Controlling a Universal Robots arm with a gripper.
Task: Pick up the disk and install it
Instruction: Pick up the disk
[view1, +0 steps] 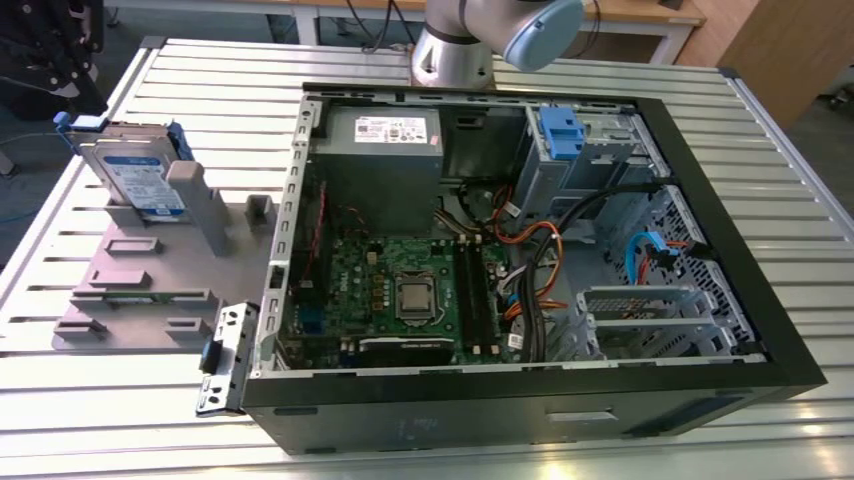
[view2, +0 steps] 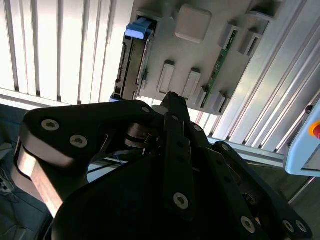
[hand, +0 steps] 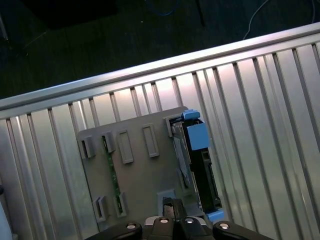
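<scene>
The gripper is seen at close range in the second wrist view as a black linkage studded with screws. It is closed, and nothing is seen held in it. Beyond its tip, well apart from it, the disk is shown standing on edge in a slot at one side of a grey holder. A blue tab of its carrier is turned up at one end. A green circuit strip is held in another slot of the same holder, which is laid on a table of aluminium slats.

In the first wrist view the gripper is cut off by the picture's edge. The disk is seen edge-on in the grey holder, with the blue carrier showing at both of its ends. It is touched by nothing but the holder.

In the exterior view the disk is found upright in the holder at the exterior view's left, its white-and-blue label facing the camera. Just beside the holder, an open computer case is laid on its side, with a grey power supply, a blue latch and a green motherboard exposed inside. A joint of the arm is seen behind the case.
</scene>
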